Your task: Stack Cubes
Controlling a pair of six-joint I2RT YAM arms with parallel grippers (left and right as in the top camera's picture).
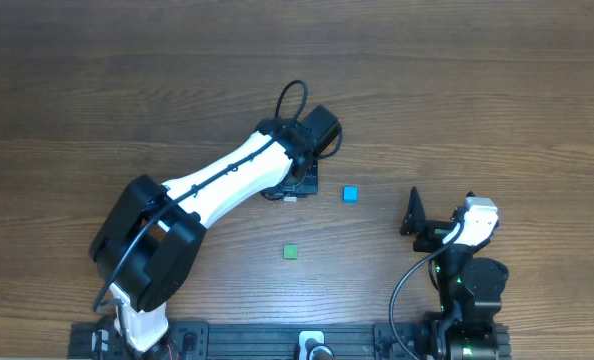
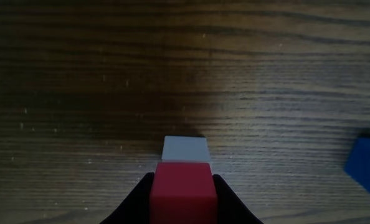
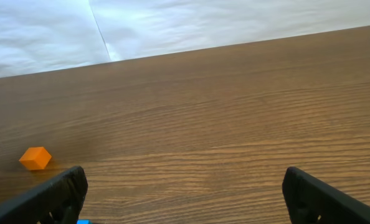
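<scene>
This looks like a robotics lab: a left arm [image 1: 227, 180] and a right arm [image 1: 467, 270] stand on a black rail [image 1: 247, 335] at the edge of a wood-grain table [image 1: 77, 80]. A plain white sheet [image 3: 203, 22] lies behind it, and a blue cube [image 1: 350, 194] and a green cube [image 1: 290, 252] lie loose on it.

The left gripper [image 2: 182, 185] is over the middle of the table [image 1: 97, 80], its fingers on either side of the held cube [image 2: 182, 200]. A second cube [image 2: 185, 149] touches the held cube just beyond the fingertips; whether it lies under or beside it cannot be told. A third cube [image 1: 350, 194] sits just right of the left gripper, apart from it. A fourth cube [image 1: 290, 252] lies nearer the arm bases than the left gripper. The right gripper [image 1: 414, 215] is farther right, past the third cube.
</scene>
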